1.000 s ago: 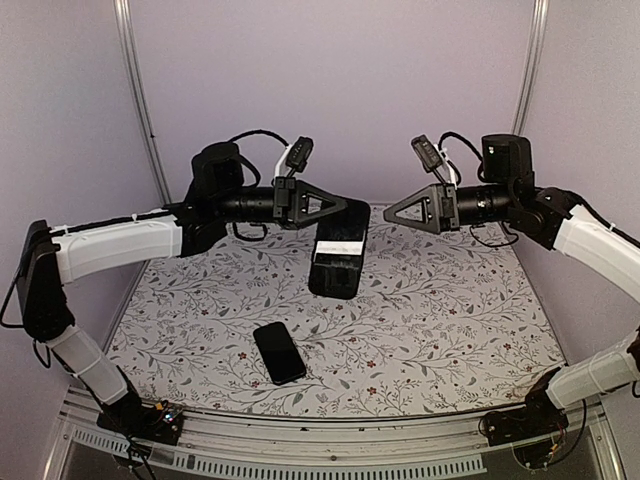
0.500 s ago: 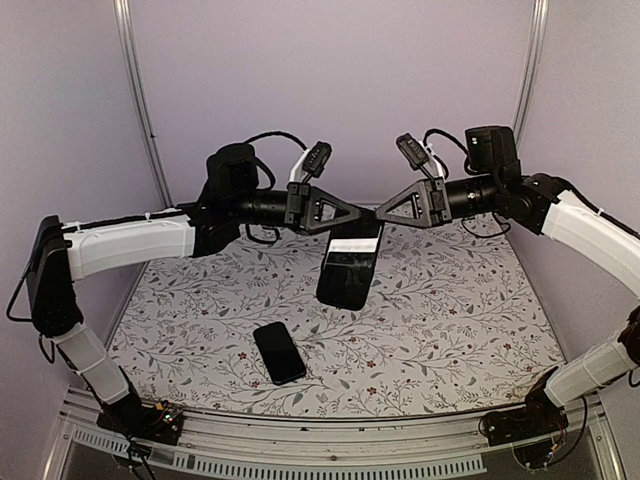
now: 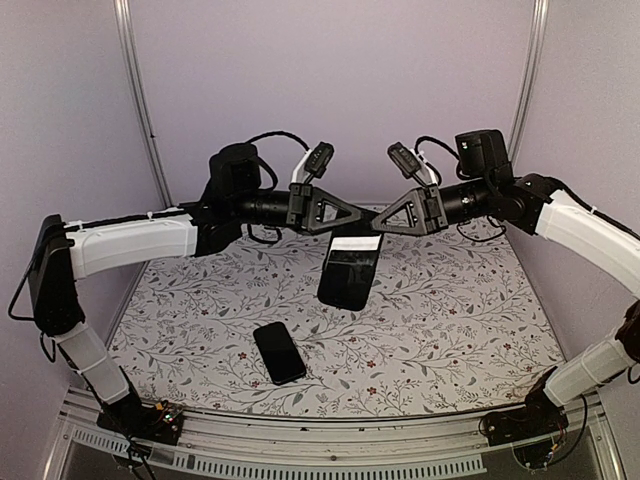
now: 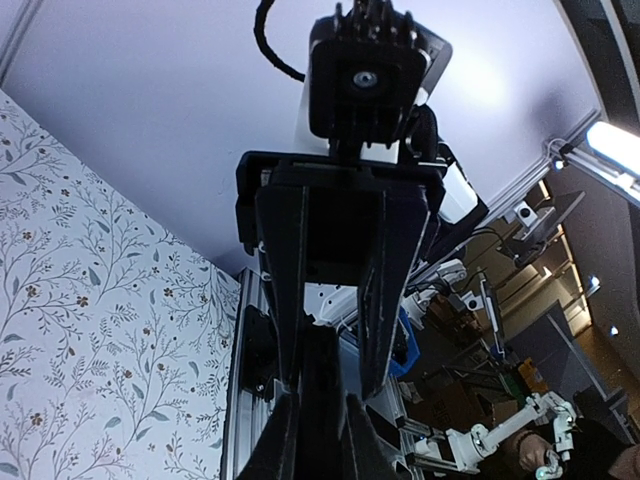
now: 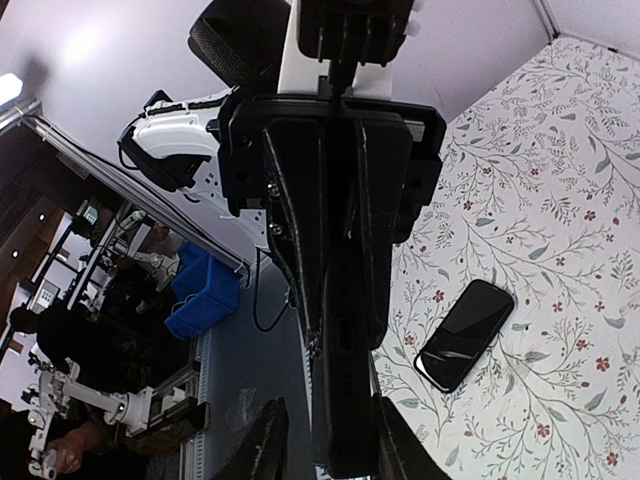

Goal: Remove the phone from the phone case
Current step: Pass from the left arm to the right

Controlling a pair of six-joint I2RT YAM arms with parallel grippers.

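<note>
Aloft — phone case [image 3: 350, 272] tight in left tool [image 3: 358, 222], right tool [image 3: 380, 226] astride (hold unclear)

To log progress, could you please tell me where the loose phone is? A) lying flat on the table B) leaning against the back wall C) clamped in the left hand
A: the phone lies flat on the table, apart from the airborne case.

Top edge of phone case [image 3: 350, 275] partly behind left fingers [image 3: 348, 218]; grip of right fingers [image 3: 390, 220] unclear.
</note>
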